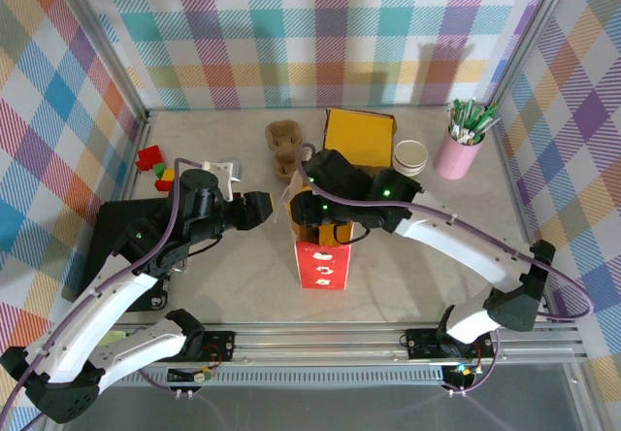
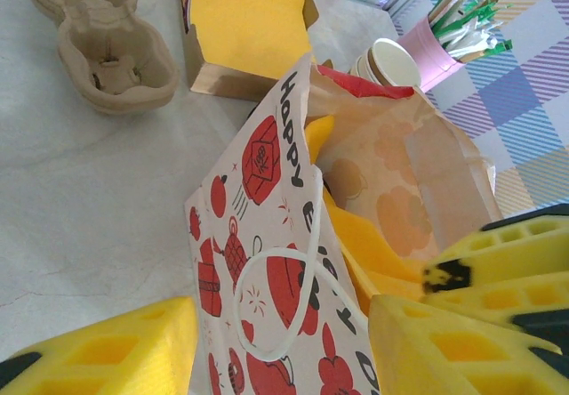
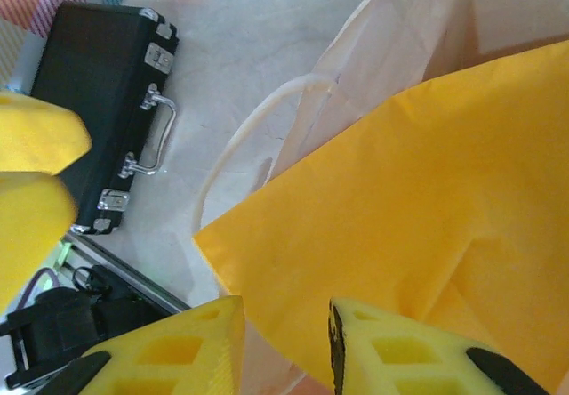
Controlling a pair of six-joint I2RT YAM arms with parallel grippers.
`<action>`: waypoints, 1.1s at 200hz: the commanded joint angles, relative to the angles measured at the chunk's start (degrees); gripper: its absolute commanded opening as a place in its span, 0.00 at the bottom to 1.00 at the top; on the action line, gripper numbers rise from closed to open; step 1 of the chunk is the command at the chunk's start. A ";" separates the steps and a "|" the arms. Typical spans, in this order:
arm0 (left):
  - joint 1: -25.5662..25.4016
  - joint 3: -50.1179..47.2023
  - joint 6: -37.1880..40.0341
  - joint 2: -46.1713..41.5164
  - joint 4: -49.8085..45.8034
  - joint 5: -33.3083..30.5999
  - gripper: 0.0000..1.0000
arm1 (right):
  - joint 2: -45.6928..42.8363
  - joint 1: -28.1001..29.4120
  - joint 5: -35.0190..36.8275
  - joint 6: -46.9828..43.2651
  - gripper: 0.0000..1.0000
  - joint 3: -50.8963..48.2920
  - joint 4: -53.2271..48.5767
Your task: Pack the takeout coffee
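Cup (image 1: 409,157) stands upright on the table (image 1: 223,290), upper right of centre in the top view, just beside the yellow box (image 1: 359,138) and near the pen cup (image 1: 456,151), apart from both grippers. Bag (image 1: 321,264) upright at centre, mouth open, yellow tissue (image 3: 418,190) inside. Left gripper (image 2: 283,310): jaws roughly half open, the bag's printed wall and white handle (image 2: 307,261) between them, not pinched. Right gripper (image 3: 286,310) over the bag mouth: jaws a narrow gap apart, tissue edge at the gap; cannot tell if it has hold.
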 commanded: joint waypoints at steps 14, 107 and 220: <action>-0.61 -0.37 0.71 -1.53 -0.44 -0.70 0.54 | 1.09 0.04 5.89 2.32 0.31 -2.37 -2.33; -0.60 -1.26 0.84 -2.40 -1.11 -1.84 0.54 | 3.88 -2.83 3.15 4.02 0.27 -5.41 -7.45; -0.60 2.81 4.46 -0.07 -1.40 -8.17 0.55 | 0.96 -2.93 1.94 -5.06 0.38 15.75 -10.16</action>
